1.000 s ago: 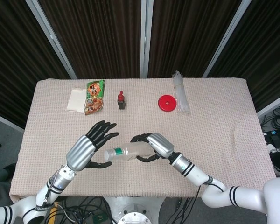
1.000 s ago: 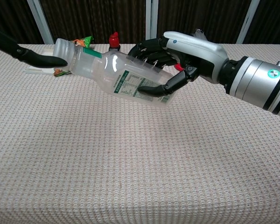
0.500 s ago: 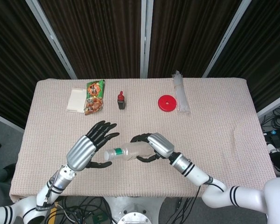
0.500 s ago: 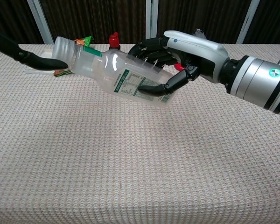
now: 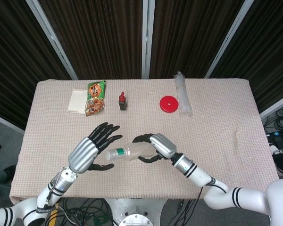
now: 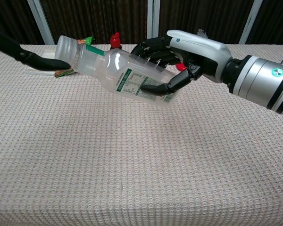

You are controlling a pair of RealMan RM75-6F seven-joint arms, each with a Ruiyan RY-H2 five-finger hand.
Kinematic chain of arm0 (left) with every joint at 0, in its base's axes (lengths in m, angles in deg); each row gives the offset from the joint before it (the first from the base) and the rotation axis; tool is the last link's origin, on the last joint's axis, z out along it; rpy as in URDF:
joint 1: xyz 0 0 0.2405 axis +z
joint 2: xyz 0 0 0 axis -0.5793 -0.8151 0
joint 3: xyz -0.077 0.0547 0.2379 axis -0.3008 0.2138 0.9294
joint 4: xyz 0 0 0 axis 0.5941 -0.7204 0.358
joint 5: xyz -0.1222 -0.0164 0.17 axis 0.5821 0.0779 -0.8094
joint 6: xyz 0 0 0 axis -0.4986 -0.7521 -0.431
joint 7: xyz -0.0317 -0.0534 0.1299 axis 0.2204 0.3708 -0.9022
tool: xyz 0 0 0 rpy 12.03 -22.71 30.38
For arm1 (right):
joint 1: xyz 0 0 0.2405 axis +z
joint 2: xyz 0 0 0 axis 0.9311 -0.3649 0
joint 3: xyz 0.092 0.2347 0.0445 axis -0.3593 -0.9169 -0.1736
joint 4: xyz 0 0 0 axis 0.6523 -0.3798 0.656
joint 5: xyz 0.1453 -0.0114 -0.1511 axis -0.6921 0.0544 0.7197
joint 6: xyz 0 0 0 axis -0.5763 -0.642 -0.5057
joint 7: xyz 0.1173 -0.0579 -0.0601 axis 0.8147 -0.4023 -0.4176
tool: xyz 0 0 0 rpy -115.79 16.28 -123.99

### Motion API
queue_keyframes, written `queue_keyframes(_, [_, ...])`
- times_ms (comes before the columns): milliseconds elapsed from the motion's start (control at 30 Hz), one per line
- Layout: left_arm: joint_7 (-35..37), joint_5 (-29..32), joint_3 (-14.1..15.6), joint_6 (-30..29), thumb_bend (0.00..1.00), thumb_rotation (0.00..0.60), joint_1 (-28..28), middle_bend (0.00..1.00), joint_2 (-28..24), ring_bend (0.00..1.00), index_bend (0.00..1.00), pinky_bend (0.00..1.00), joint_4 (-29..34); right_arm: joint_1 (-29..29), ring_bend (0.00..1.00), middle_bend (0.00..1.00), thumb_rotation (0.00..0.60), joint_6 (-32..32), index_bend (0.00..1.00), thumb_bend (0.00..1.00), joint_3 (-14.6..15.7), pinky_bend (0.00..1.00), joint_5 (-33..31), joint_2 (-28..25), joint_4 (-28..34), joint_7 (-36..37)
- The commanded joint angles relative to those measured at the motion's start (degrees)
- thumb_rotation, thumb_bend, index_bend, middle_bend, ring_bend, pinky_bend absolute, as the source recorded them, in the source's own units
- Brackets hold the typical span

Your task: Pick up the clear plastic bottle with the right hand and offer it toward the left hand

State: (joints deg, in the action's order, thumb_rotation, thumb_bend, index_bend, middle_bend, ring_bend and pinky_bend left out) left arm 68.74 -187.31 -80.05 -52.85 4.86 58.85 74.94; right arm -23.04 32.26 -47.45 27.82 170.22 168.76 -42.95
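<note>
My right hand (image 5: 155,146) (image 6: 188,52) grips the clear plastic bottle (image 5: 129,152) (image 6: 118,73) around its labelled lower half, holding it above the table, lying sideways with its neck pointing left. My left hand (image 5: 90,149) is open just left of the bottle, fingers spread above the neck and the thumb (image 6: 37,61) reaching under it. The thumb tip lies at the bottle's neck; whether it touches I cannot tell. In the chest view only that dark thumb shows at the left edge.
Along the far side of the cloth-covered table (image 5: 226,136) lie a white packet (image 5: 78,101), a green snack bag (image 5: 95,98), a small dark bottle with a red cap (image 5: 122,101), a red lid (image 5: 169,104) and a clear bundle of sticks (image 5: 181,93).
The bottle and right hand have barely moved, with the bottle neck still over the left thumb. The left hand has shifted a little toward the bottle.
</note>
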Motion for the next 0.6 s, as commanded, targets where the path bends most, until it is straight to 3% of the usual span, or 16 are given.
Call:
queue_keyframes(33, [-0.87, 0.54, -0.15, -0.13, 0.08, 0.6, 0.24, 0.01, 0.35, 0.0, 0.14, 0.0, -0.65, -0.06, 0.36, 0.51, 0.6, 0.09, 0.57, 0.46, 0.09, 0.49, 0.14, -0.21, 0.16, 0.13])
queue_keyframes(600, [-3.55, -0.45, -0.68, -0.44, 0.08, 0.6, -0.29, 0.01, 0.8, 0.0, 0.14, 0.0, -0.04, 0.32, 0.36, 0.51, 0.6, -1.07, 0.57, 0.46, 0.29, 0.49, -0.32, -0.05, 0.09, -0.31])
